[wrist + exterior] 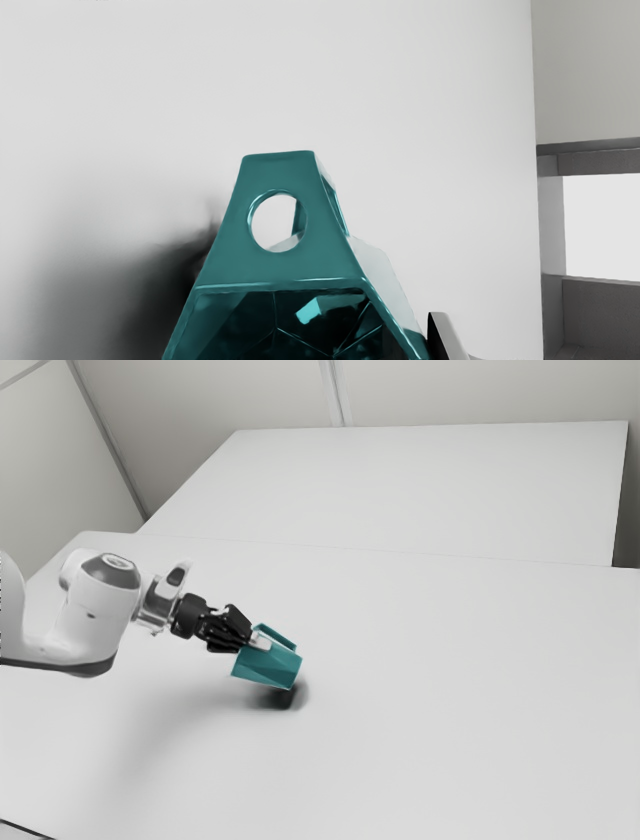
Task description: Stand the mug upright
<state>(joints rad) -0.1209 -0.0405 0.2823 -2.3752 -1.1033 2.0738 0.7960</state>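
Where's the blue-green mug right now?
The mug is toward the exterior view's left, near the middle, at the tip of the black gripper, just above a dark shadow on the table.

No text, label, brand, number or sign is showing legibly anywhere, in either the exterior view or the wrist view.

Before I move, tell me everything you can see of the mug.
The teal mug has glossy, faceted walls, perhaps ceramic or plastic. Its broad handle, on the upper side, has a round hole. It is tipped, not upright, its open mouth toward the gripper, which meets it near the rim. It casts a shadow on the table; contact there is unclear.
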